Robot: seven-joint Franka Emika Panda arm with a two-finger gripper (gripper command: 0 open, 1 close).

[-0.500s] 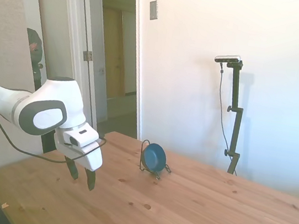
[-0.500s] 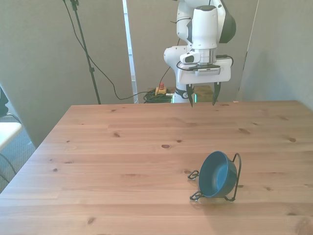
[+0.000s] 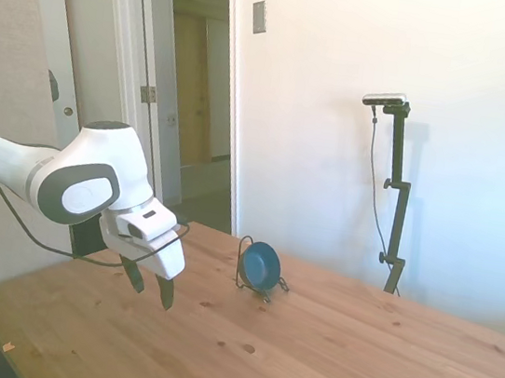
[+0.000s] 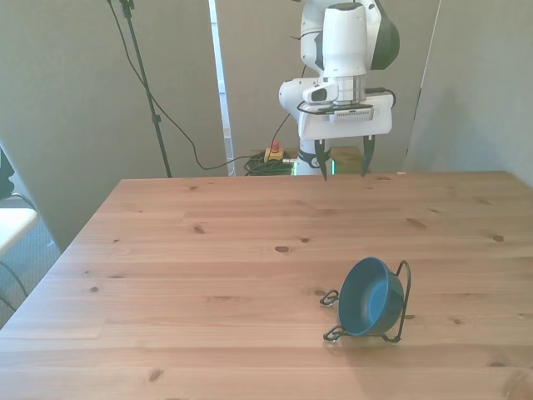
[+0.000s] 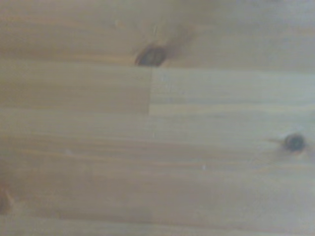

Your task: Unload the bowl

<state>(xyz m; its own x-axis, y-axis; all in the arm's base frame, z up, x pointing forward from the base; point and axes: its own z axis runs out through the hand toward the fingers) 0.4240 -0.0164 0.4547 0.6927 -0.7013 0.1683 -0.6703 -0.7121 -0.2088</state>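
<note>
One bowl (image 4: 369,297) on wooden table (image 4: 208,258).

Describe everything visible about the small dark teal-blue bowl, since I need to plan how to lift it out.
The small round dark teal-blue bowl is smooth, plain and glossy, likely ceramic or plastic. It stands on its edge, held by a thin black wire rack on the wooden table, its empty hollow turned toward the front view's left. The rack's wire touches its back and underside. It sits near the front view's lower right. The open gripper hangs far from it.
</note>
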